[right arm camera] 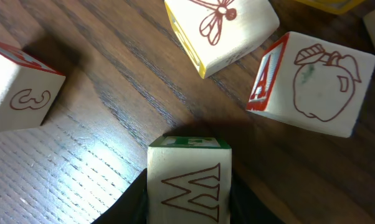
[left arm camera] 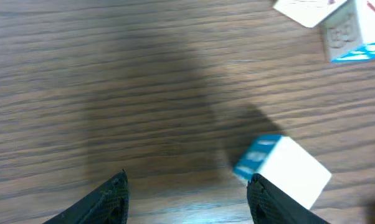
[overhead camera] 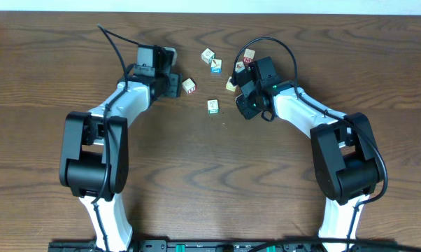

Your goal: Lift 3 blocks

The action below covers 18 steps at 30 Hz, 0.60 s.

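Observation:
In the right wrist view my right gripper [right arm camera: 189,186] is shut on a green-edged block [right arm camera: 189,180] printed with a red letter, one finger against each side. Just beyond it on the table lie a yellow-edged block [right arm camera: 222,28] with a dragonfly and a red-edged block [right arm camera: 315,81] with an apple. Overhead, the right gripper [overhead camera: 243,82] sits among the cluster of blocks at the back centre. My left gripper [left arm camera: 189,180] is open over bare wood, and a cube with a blue edge [left arm camera: 287,171] lies just beside its right fingertip [left arm camera: 262,193], outside the jaws.
A block marked "3" [right arm camera: 19,93] lies left of the right gripper. Two more cubes, one with a blue face [left arm camera: 352,31], lie beyond the left gripper. Overhead, a loose green-printed cube [overhead camera: 212,106] sits between the arms, on the wooden table [overhead camera: 210,182].

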Tool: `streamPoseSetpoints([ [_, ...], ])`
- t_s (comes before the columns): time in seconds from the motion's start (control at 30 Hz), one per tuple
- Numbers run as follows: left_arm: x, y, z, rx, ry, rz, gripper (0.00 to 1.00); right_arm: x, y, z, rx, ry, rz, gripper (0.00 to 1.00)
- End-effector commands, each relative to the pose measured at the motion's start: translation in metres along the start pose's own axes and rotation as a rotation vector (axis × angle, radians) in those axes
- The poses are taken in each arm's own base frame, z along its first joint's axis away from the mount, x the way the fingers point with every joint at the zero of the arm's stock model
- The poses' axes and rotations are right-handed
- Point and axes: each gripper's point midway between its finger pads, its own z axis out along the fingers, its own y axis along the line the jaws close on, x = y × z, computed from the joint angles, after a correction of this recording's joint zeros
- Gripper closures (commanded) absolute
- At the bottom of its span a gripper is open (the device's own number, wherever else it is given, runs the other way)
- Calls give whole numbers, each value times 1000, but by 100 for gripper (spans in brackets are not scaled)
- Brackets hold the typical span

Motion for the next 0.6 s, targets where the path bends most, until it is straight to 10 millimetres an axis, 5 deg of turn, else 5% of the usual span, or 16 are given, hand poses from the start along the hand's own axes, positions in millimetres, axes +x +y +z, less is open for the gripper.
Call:
streamPoseSetpoints([
  [0.0, -18, -25, -20, 40, -44, 67, 34, -4, -4, 2, 22, -1, 0, 90],
  [0.33, -8, -40, -24, 51, -2, 159, 33, 7, -9, -1, -16, 31, 63, 99],
  [0.57, -4, -41, -24, 58, 14, 160, 33, -9, -7, -18, -31, 0, 75, 99],
])
